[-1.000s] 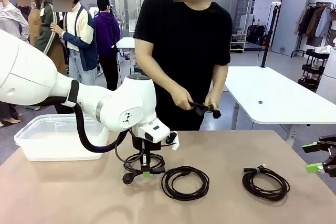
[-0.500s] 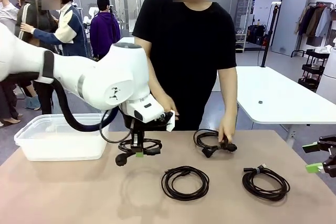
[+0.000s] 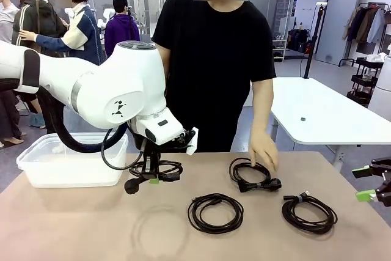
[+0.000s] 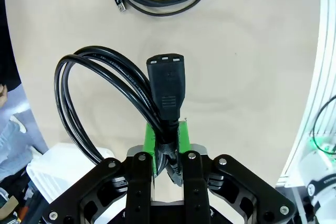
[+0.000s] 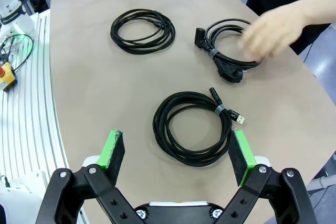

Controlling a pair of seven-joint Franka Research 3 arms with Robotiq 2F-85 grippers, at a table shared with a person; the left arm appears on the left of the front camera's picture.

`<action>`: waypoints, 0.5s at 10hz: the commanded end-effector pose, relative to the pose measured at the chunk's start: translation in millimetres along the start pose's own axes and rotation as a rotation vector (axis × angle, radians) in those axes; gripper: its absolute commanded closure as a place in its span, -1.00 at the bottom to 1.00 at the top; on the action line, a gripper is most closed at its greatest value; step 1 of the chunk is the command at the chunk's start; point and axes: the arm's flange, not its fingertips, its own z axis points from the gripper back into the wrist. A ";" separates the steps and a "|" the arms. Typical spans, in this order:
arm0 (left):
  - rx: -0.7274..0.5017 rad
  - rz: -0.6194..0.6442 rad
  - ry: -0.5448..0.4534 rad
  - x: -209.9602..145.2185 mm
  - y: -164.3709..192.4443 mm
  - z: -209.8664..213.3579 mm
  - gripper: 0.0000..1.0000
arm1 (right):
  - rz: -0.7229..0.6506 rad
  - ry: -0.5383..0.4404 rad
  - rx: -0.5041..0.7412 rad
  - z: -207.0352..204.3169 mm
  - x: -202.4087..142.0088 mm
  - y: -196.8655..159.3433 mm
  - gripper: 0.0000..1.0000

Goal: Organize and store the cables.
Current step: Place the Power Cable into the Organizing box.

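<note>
Front view: the left gripper (image 3: pixel 154 179) is clamped on a coiled cable (image 3: pixel 164 168). It now hangs clear of the table (image 3: pixel 85 224) and sits further left than half a second ago, closing on the white bin (image 3: pixel 36 158). My read: first coil in transit to storage. A second ago the person's hand (image 3: pixel 264 150) held a fresh coil (image 3: pixel 252 174); that coil now lies on the far side of the table, with the hand moving just above it. Three wait: that one, the middle coil (image 3: pixel 215 213) and the right coil (image 3: pixel 308 214). At the picture edge the right gripper (image 3: pixel 372 184) has not moved.

Left wrist view: green pads (image 4: pixel 152 142) pinch the cord just behind the plug (image 4: pixel 167 90). Moulded marks on the plug are too fine to read.

Right wrist view: jaws spread wide, nothing held, right coil below them. No brand or label is legible.
</note>
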 end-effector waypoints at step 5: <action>0.152 -0.063 -0.011 -31.7 4.4 28.8 0.62 | -0.012 -0.014 -0.005 0.4 3.3 0.4 -1.00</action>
